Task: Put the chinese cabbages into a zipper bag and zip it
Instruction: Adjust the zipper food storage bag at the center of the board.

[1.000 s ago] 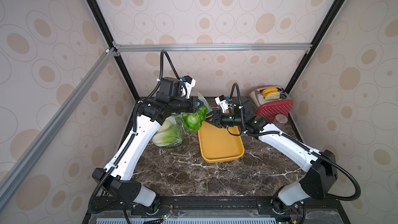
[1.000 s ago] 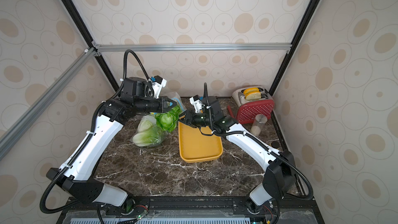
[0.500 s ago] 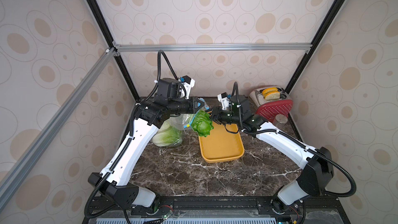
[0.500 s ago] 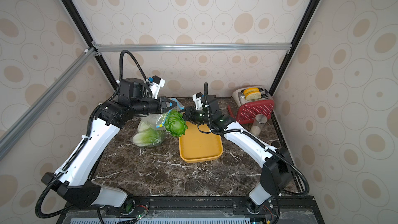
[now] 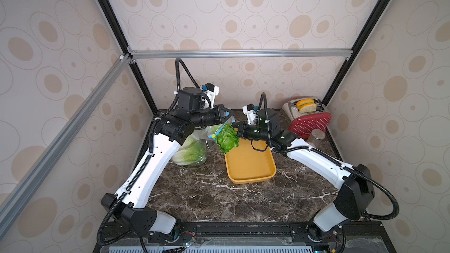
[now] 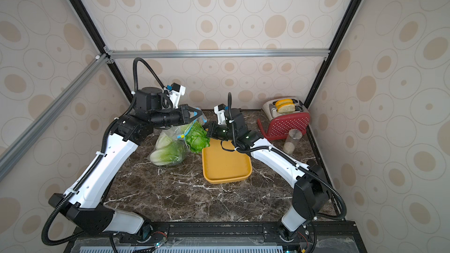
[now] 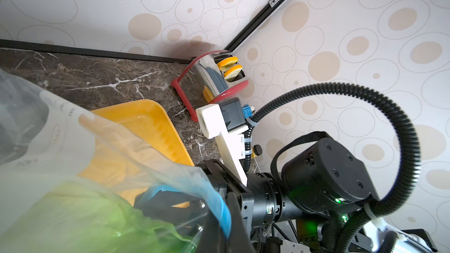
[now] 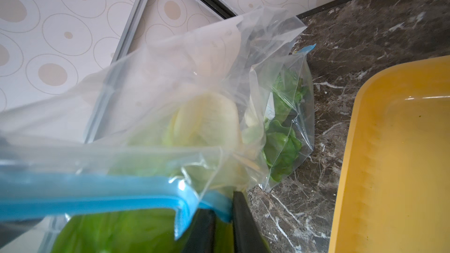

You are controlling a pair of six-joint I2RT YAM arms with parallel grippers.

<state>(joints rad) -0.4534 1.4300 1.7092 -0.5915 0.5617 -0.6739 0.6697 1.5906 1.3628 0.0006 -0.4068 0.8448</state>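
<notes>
A clear zipper bag [image 5: 198, 142] with a blue zip rim hangs from my left gripper [image 5: 227, 115], which is shut on that rim [image 7: 222, 217]. Its lower part rests on the marble and holds pale green chinese cabbages [image 5: 190, 153] [image 6: 168, 154]. Another cabbage [image 5: 227, 139] [image 6: 196, 139], bright green, sticks half out of the bag's mouth over the yellow tray's far corner. My right gripper [image 5: 235, 126] is at the mouth from the right. In the right wrist view its fingers [image 8: 246, 225] stand close together with the blue rim [image 8: 219, 203] pinched between them.
The yellow tray [image 5: 250, 166] lies empty in the middle of the marble table. A red toaster [image 5: 309, 122] with bread in it and a glass shaker [image 5: 316, 137] stand at the back right corner. The enclosure walls are close on three sides.
My right gripper's jaws have closed from wide on the bright green cabbage to narrow on the bag's rim. The cabbage has shifted a little right and down at the mouth.
</notes>
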